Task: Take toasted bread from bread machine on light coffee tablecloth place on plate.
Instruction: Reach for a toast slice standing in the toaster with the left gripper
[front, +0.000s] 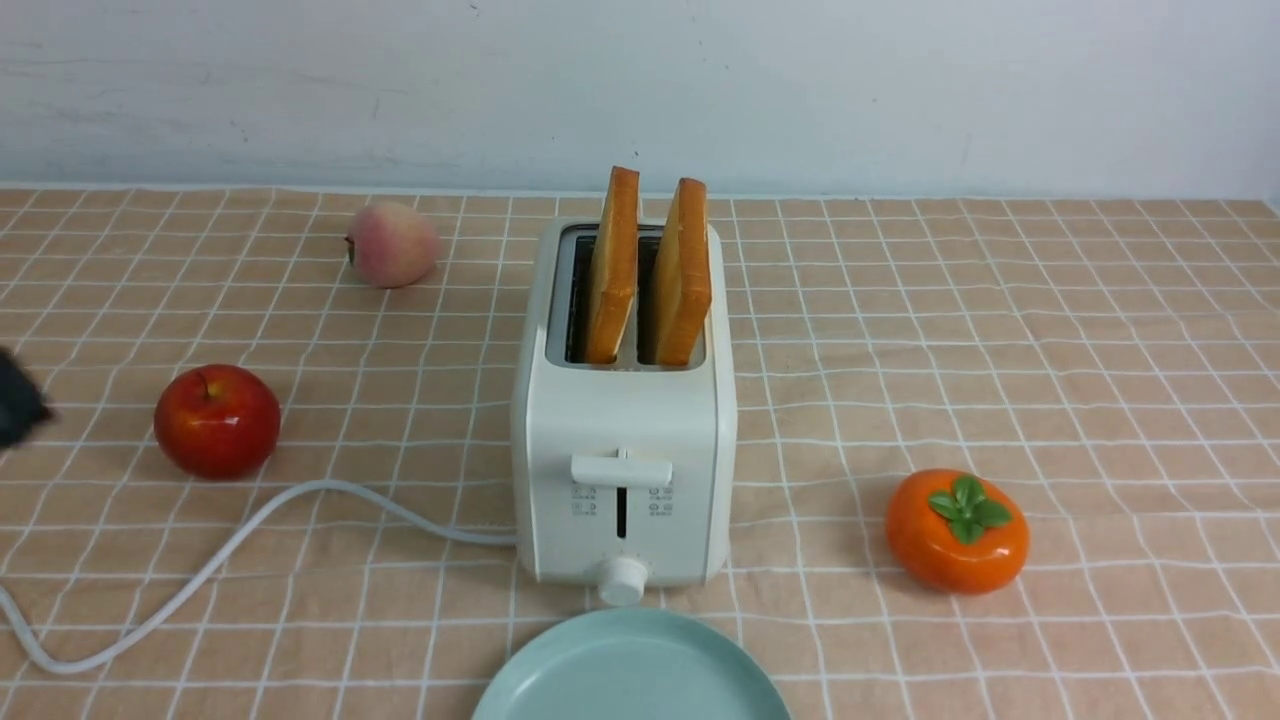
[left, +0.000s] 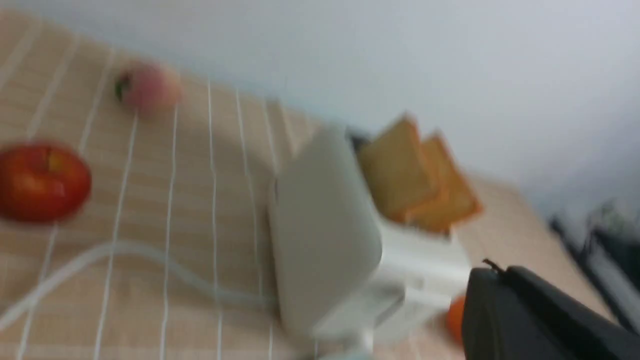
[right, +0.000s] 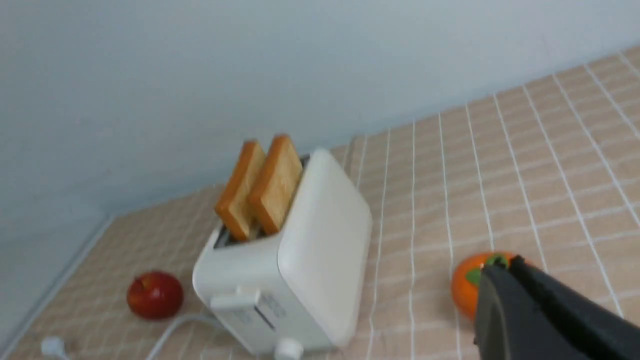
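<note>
Pale mint-green and round, the plate (front: 632, 670) is sitting nearest, cut off by the front edge of the front view and just before the boxy cream-white two-slot bread machine (front: 622, 430). Both are resting on the light coffee tablecloth (front: 1000, 330), whose thin white lines are gridding the counter. A white cord (front: 230, 545) is curling from the bread machine's left side toward the front left corner.

To the right, an orange persimmon with green leaves (front: 957, 530) is lying apart from the machine. To the left, a glossy red apple (front: 217, 420) is sitting well apart too. Level with the apple, the dark left tool (front: 18, 398) is barely poking in at the left border, blurred. Its jaws are shut.

The right tool (right: 545, 315) is showing only in the two wrist views, in its own as a dark wedge partly hiding the persimmon. Its jaws are shut too.

Two square golden toast slices (front: 612, 270) are standing upright, one in each slot, rising well above the grey top. Farther back, a pink-yellow peach (front: 392, 245) is lying near the white wall (front: 640, 90).
</note>
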